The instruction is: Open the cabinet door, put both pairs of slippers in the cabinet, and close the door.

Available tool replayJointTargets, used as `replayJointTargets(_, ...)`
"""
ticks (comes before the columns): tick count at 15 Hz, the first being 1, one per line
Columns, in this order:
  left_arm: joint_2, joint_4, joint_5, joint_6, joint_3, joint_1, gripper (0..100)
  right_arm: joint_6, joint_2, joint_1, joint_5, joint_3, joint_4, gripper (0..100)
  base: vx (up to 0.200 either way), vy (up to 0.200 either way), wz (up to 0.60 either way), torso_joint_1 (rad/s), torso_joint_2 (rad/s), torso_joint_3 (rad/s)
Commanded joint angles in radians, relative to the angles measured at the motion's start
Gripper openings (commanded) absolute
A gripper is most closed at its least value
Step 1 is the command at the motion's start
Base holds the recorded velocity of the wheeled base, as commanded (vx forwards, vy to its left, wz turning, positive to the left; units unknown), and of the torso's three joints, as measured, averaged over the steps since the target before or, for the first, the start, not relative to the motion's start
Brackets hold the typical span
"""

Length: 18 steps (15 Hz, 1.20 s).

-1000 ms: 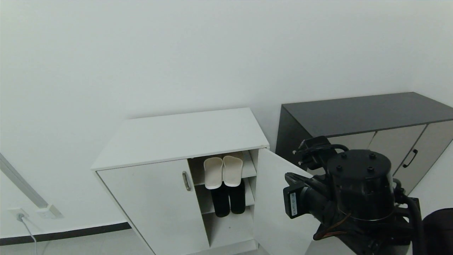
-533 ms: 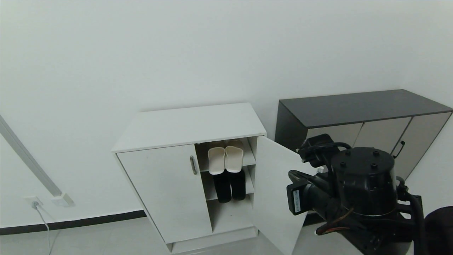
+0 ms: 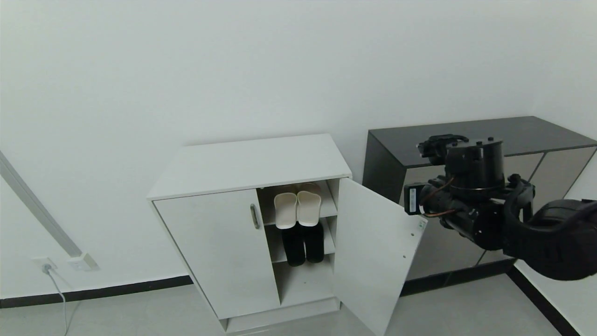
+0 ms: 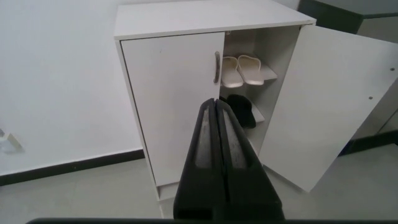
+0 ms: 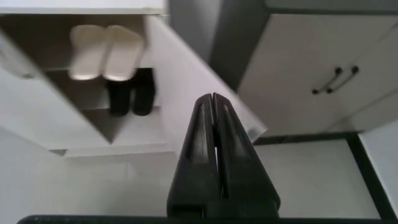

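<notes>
White wall [image 3: 233, 70] behind, we see the white pair [image 3: 297, 209] above the black pair [image 3: 303, 245] inside the cabinet [image 3: 252, 163] at frame centre, its door [image 3: 373, 252] open, and the right arm [image 3: 471, 196] has lifted to mid-right, so only closing remains, left gripper [image 4: 215, 106] and right gripper [image 5: 213, 102] both pinched closed, empty.

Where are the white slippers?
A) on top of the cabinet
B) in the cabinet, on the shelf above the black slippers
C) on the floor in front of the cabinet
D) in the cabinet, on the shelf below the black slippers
B: the white slippers rest one level above the black slippers, both seen past the open door.
</notes>
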Motion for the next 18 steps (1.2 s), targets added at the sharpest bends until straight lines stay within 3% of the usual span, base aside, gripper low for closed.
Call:
replayJointTargets(1, 0.001, 0.0, 0.0, 0.0, 0.0, 0.0, 0, 0.005, 0.086, -0.073, 0.017, -0.081, 0.023, 0, 0.0, 0.0, 0.0, 0.0, 0.0, 0.0)
replayJointTargets(7, 0.001, 0.0, 0.0, 0.0, 0.0, 0.0, 0, 0.062, 0.209, -0.191, 0.182, -0.178, 0.023, 0, 0.0, 0.0, 0.0, 0.0, 0.0, 0.0)
replayJointTargets(18, 0.001, 0.0, 0.0, 0.0, 0.0, 0.0, 0, 0.082, 0.337, -0.234, 0.2, -0.219, 0.021, 0, 0.0, 0.0, 0.0, 0.0, 0.0, 0.0)
